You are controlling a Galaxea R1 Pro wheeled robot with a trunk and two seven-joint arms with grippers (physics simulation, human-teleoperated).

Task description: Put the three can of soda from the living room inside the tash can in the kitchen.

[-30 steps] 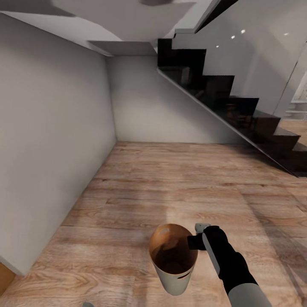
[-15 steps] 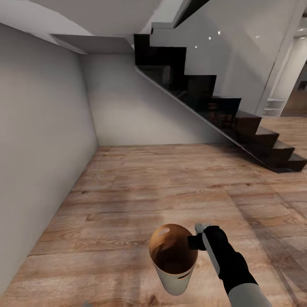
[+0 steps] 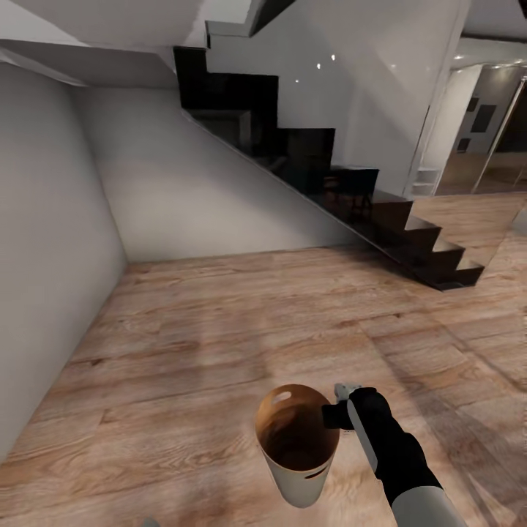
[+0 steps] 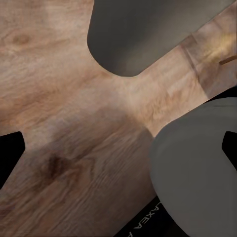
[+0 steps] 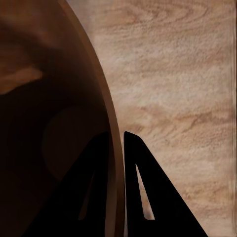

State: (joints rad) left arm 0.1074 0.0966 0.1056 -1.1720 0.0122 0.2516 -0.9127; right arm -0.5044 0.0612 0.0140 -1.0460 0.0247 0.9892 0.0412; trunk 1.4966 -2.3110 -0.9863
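My right gripper point(image 3: 334, 416) is shut on the rim of the tash can point(image 3: 301, 477), a pale grey-white tapered bin with a brown inside and an oval handle slot, held low in front of me above the wood floor. In the right wrist view its two black fingers point(image 5: 140, 187) stand one on each side of the bin's thin wall point(image 5: 49, 123). The bin's dim brown inside shows nothing. The cans of soda are out of view. My left gripper point(image 4: 118, 158) hangs open over the floor, its dark fingertips at opposite edges of the left wrist view.
A black staircase point(image 3: 351, 190) climbs from the right toward the upper left. A grey wall point(image 3: 44, 293) closes the left side and the back. Light wood floor point(image 3: 256, 322) stretches ahead. A doorway to another room point(image 3: 487, 146) opens at the far right. Grey robot body parts point(image 4: 148, 34) show below the left arm.
The camera has turned to the right, so the stairs and walls slid left and the doorway at far right came into view. The bin and right arm keep their place.
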